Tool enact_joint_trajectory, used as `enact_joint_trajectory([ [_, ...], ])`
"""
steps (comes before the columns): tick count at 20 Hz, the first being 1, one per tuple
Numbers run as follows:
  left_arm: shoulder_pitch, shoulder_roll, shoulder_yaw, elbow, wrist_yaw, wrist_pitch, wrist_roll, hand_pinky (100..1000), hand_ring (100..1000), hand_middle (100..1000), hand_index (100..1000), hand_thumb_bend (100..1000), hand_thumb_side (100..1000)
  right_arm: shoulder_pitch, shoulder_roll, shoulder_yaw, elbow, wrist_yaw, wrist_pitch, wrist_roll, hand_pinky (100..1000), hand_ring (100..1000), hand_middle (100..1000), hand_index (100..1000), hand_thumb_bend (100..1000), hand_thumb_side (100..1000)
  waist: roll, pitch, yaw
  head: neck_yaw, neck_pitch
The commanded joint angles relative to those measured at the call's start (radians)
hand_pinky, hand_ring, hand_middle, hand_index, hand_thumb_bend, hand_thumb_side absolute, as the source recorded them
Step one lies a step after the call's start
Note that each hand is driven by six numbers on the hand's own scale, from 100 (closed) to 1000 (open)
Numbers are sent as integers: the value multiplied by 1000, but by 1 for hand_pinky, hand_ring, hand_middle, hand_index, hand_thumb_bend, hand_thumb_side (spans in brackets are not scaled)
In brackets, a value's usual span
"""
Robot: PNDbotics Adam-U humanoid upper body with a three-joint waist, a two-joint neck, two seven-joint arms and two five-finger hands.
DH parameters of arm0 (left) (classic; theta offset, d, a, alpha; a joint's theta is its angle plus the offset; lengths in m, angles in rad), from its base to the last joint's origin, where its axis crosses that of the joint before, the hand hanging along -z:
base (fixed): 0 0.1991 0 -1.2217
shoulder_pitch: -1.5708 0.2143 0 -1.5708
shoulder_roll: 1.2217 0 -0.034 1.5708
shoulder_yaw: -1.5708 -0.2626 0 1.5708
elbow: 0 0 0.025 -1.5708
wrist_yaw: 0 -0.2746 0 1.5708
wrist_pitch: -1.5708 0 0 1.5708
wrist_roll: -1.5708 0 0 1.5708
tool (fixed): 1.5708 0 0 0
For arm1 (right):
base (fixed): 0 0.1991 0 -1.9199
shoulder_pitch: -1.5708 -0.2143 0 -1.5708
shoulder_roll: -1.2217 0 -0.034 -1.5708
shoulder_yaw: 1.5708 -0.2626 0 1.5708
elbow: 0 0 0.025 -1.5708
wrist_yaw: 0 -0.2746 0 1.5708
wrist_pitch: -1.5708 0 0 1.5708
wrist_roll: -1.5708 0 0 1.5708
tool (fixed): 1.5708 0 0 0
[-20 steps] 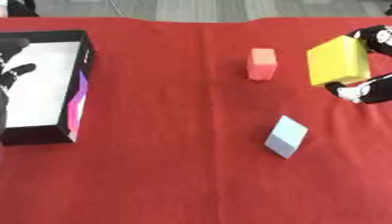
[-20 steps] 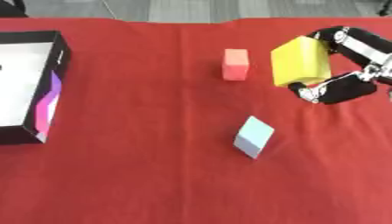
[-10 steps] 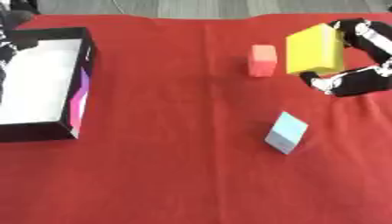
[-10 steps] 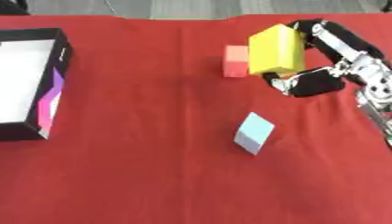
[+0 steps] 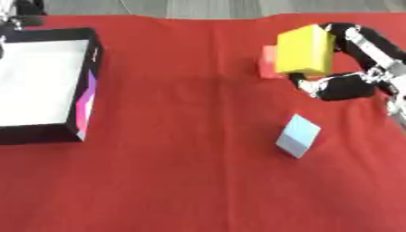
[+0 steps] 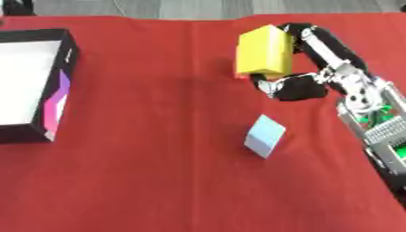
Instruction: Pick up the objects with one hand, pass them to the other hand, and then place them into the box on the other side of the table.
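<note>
— Where's the yellow block [image 6: 264, 51]?
— In the right hand [image 6: 305, 68], fingers and thumb curled round it, lifted in front of the pink block [image 5: 268, 62].
— Around it?
— Light blue block [image 5: 299, 135] nearer; black box [image 5: 82, 88] far left.

2 head-mounted eye views, steeply downward, sharing the red table [image 5: 174, 181] and box [image 5: 47, 81]

We find no text, label, brand, number or sign that we can read in either view. The yellow block [image 5: 303, 50], the pale blue block [image 5: 298, 135], the pink block [image 5: 268, 64] and the black box [image 5: 83, 104] with its coloured side panel carry no legible marking, nor does the red worktop [image 5: 182, 181].
</note>
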Motion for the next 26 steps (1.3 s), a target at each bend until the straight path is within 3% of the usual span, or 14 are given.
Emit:
enact_joint_trajectory([
  [1, -39, 73, -20, -27, -24, 24, -44, 783, 932, 733, 701, 100, 754, -26, 20, 10, 14, 24, -7, -9, 800, 604, 473, 545, 100, 100, 15, -48, 2, 5, 6],
  [12, -153, 156, -143, -48, -125, 105, -227, 775, 920, 741, 723, 100, 743, -64, 119, 60, 98, 85, -42, -41, 802, 605, 471, 543, 100, 100, 22, -64, 9, 1, 28],
  [26, -297, 130, -263, -37, -276, 191, -420, 776, 910, 754, 752, 100, 729, -106, 201, 124, 165, 122, -71, -83, 804, 607, 470, 542, 100, 100, 24, -79, 24, -1, 39],
])
